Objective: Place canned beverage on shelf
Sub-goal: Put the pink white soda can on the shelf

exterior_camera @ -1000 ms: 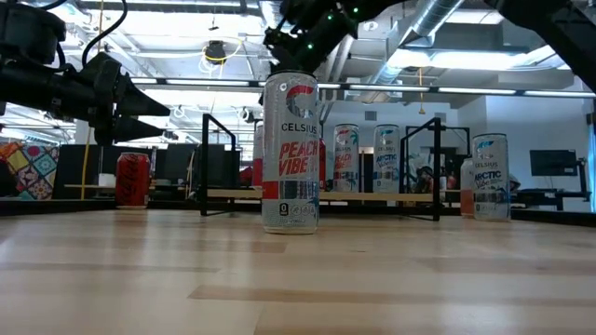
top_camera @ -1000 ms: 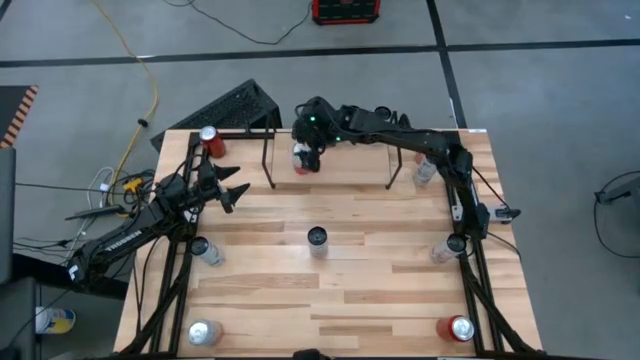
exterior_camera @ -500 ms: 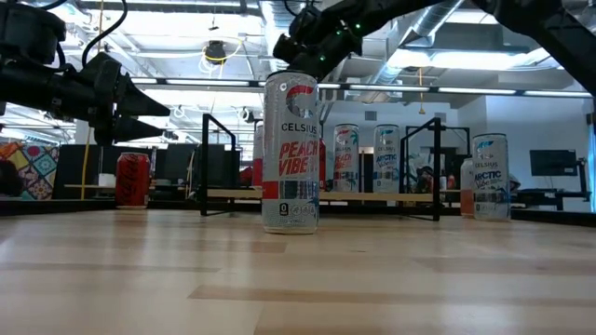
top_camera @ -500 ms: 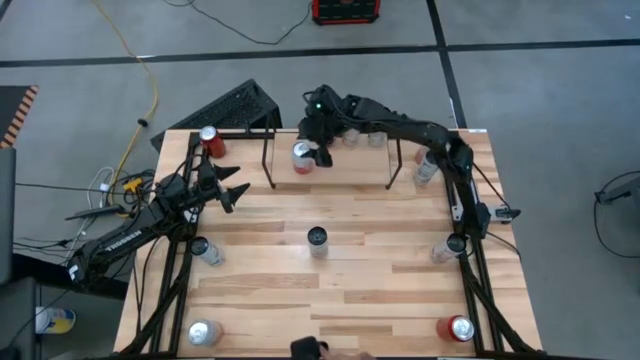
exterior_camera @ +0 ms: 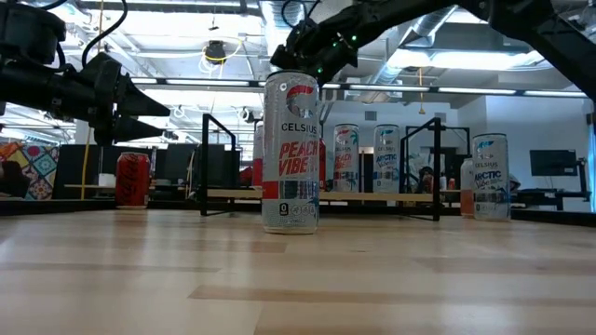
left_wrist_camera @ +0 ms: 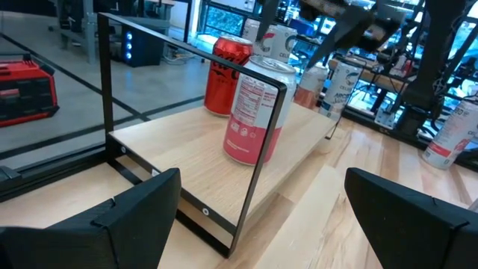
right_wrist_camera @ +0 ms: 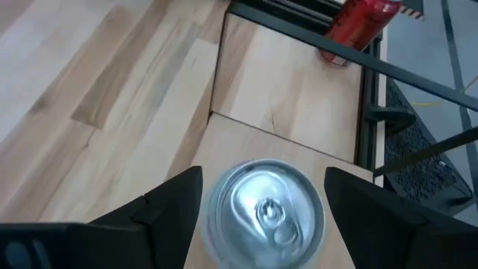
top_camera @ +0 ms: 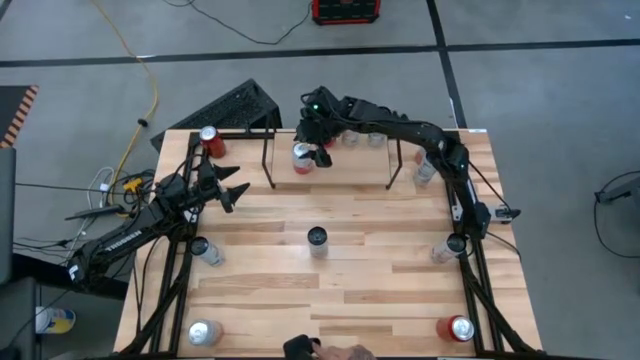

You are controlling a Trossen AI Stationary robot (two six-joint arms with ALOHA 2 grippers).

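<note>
A pink beverage can (top_camera: 302, 157) with a silver top stands upright on the light wood board of the shelf (top_camera: 345, 170), near its left end. My right gripper (top_camera: 318, 150) hovers open just above the can, on its far-right side. In the right wrist view the can's top (right_wrist_camera: 265, 209) shows below and between the two fingers, and I see no touch. My left gripper (top_camera: 238, 193) waits open and level at the table's left, facing the shelf's left end (left_wrist_camera: 246, 172) and the pink can (left_wrist_camera: 254, 112).
Two more cans (top_camera: 362, 138) stand on the shelf's far right part. Single cans are spread over the table: centre (top_camera: 317, 238), left (top_camera: 203, 250), right (top_camera: 445, 248), both near corners, and a red one (top_camera: 208, 140) at the far left corner. A hand (top_camera: 345, 353) shows at the near edge.
My right gripper has stayed just above the pink can and has rolled about its wrist. The can has stayed upright in its place on the shelf, and its top now shows from above.
</note>
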